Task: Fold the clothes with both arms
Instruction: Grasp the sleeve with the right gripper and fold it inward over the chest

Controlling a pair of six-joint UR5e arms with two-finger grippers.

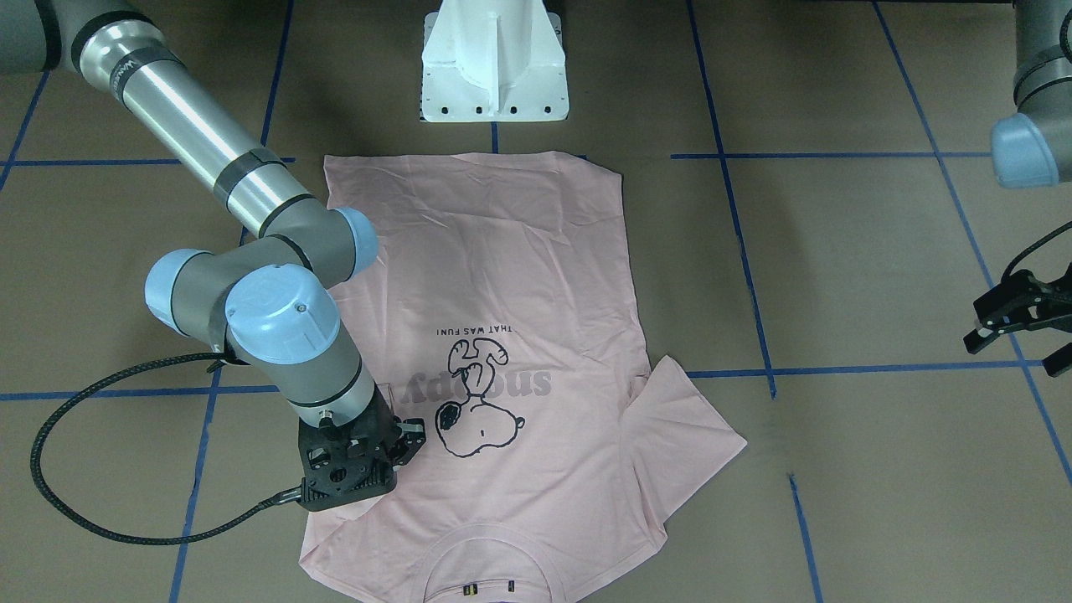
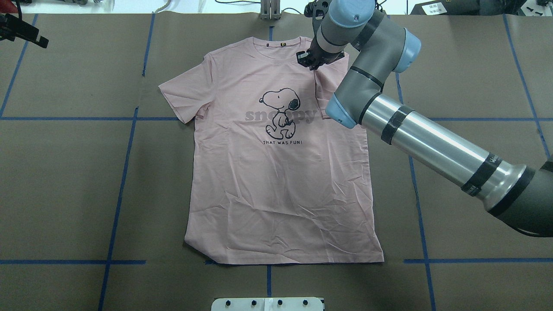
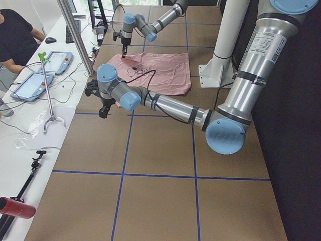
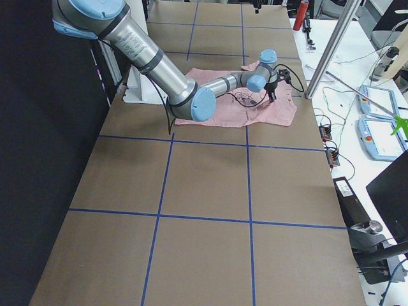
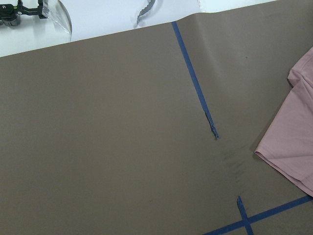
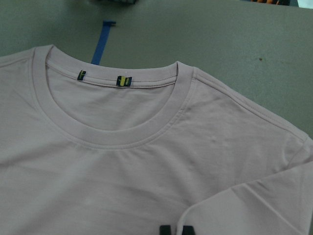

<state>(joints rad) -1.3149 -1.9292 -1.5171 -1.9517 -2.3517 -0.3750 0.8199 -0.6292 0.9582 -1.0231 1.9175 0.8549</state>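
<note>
The pale pink T-shirt (image 2: 281, 185) lies flat, print up, on the brown table, collar (image 6: 122, 142) at the far edge. One sleeve (image 1: 678, 427) lies spread out; the other is turned inward over the shoulder. My right gripper (image 2: 307, 60) is low over that shoulder beside the collar. Its fingertips (image 6: 166, 229) stand close together just above the folded sleeve's edge, holding nothing. My left gripper (image 1: 1017, 347) hangs open and empty above bare table, well off to the side of the spread sleeve (image 5: 293, 142).
The white pedestal base (image 1: 494, 67) stands at the table's near edge by the shirt's hem. Blue tape lines (image 2: 125, 151) grid the brown table. A side bench with tablets (image 3: 30, 83), cables and a seated person (image 3: 15, 35) runs past the collar end.
</note>
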